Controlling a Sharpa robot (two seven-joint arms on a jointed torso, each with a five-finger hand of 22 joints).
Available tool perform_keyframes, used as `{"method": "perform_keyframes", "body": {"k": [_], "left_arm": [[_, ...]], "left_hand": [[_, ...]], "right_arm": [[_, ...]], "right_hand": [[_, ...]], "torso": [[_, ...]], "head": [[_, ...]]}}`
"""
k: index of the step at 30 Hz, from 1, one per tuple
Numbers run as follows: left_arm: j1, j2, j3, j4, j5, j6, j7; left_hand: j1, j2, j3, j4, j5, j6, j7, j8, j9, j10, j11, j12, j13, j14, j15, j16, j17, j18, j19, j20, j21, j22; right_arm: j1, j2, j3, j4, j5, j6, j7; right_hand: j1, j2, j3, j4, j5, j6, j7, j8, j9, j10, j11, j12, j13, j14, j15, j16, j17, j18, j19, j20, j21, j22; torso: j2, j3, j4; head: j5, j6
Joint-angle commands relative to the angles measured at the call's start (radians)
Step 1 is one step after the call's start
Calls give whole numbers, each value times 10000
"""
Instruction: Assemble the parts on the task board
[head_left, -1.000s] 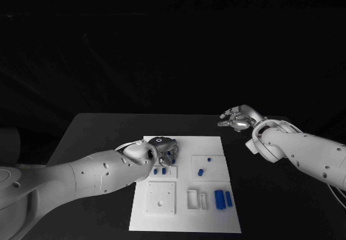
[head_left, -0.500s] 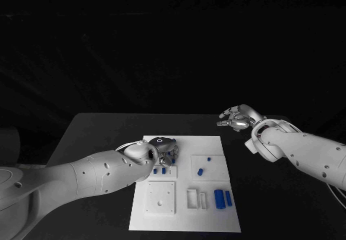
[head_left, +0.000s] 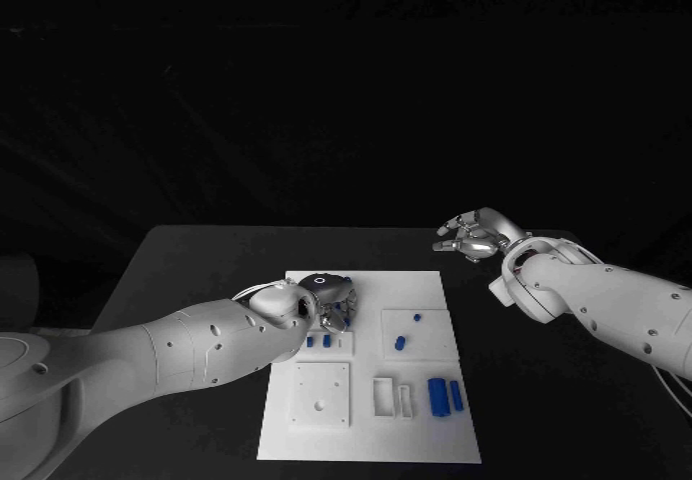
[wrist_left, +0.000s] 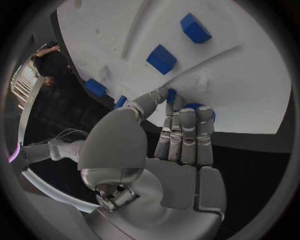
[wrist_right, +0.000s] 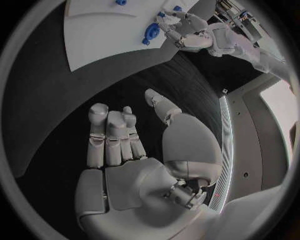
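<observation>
This looks like a robotics lab or test cell. A black table (head_left: 202, 270) stands before a dark, bare backdrop, and on it lies a white task board (head_left: 418, 290) with recessed fixtures and small blue parts (head_left: 437, 397), the kind of rig used for assembly trials. Beyond the right hand (wrist_right: 134, 150), a pale panel with a lit strip shows beside the table.

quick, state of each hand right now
Left hand: fingers curled on a small blue part at the white task board.
Right hand: holding nothing, off the board.
</observation>
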Motion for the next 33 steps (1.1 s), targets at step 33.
{"method": "perform_keyframes", "body": {"k": [33], "left_arm": [[-104,-347,16,283,668,-735,241]], "left_hand": [[-82,622,32,-44,-22,966,-293,430,-54,1099,-397,37,203,640,-381,346,-65,604,534,-449,273,82]], "right_arm": [[-21,15,4,-19,-45,105,88]], "right_hand": [[-116,35,-14,35,56,-114,183,-50,-10,-60,7,49,-23,19,37,-62,20,519,23,-84,-63,162]], "torso": [[-7,-4,10]], "head": [[9,54]]}}
